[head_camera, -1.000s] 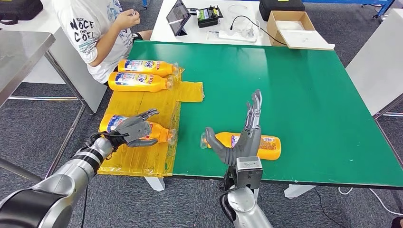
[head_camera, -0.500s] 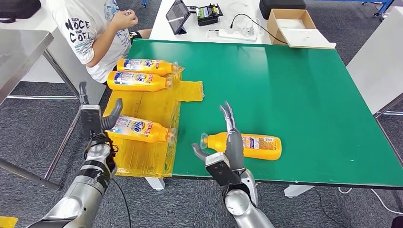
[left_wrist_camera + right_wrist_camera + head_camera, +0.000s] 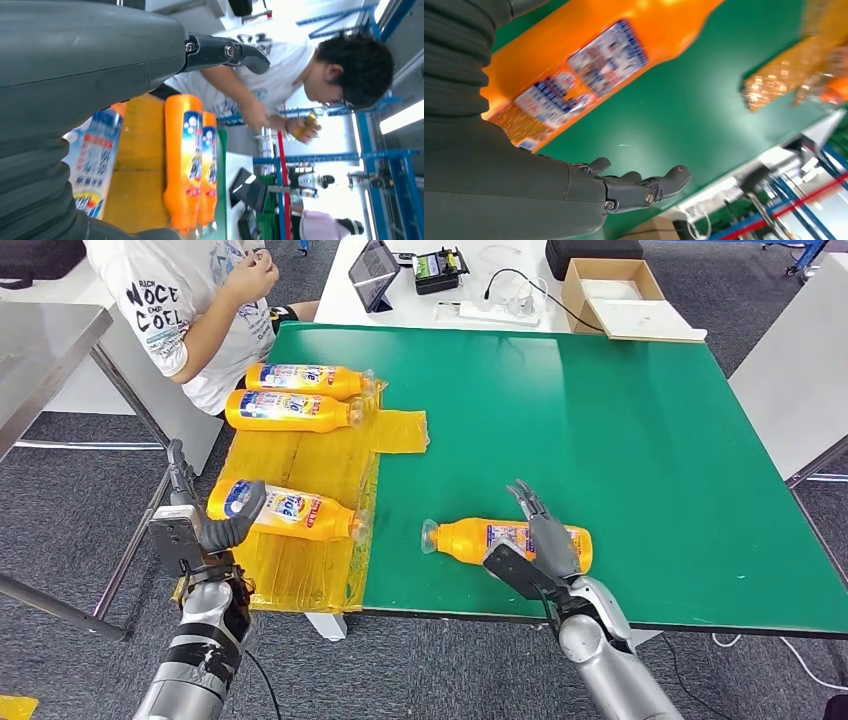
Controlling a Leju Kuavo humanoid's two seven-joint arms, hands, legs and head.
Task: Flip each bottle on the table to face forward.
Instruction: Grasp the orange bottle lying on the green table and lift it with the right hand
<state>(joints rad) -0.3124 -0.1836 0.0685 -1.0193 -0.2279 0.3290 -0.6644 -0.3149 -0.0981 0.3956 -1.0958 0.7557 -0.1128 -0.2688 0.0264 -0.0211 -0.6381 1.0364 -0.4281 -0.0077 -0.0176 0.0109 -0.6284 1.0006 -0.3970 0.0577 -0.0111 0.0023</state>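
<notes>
Left hand: the left hand (image 3: 205, 525) stood off the near left corner of the yellow plastic sheet (image 3: 300, 465), its thumb (image 3: 232, 523) curved well above the blue-labelled base end of the nearest orange plastic bottle (image 3: 285, 510); it was not gripping that bottle.
Bottle by the left hand: it lay on its side on the sheet, just ahead of the hand, its clear cap pointing away toward the green surface (image 3: 620, 430).
Right hand: the right hand (image 3: 535, 552) lay over the near side of the lone orange bottle with a printed label (image 3: 510, 543), fingers (image 3: 528, 502) spread across its body and thumb stretched out below it; it was not closed on anything.
Lone bottle: it lay on its side on the bare green surface, under and just beyond the right hand's fingers, cap end toward the sheet.
Far bottles: two more orange bottles (image 3: 300, 395) lay side by side on the sheet, well beyond the left hand.
Person: a person in a white printed T-shirt (image 3: 185, 310) sat past those bottles.
</notes>
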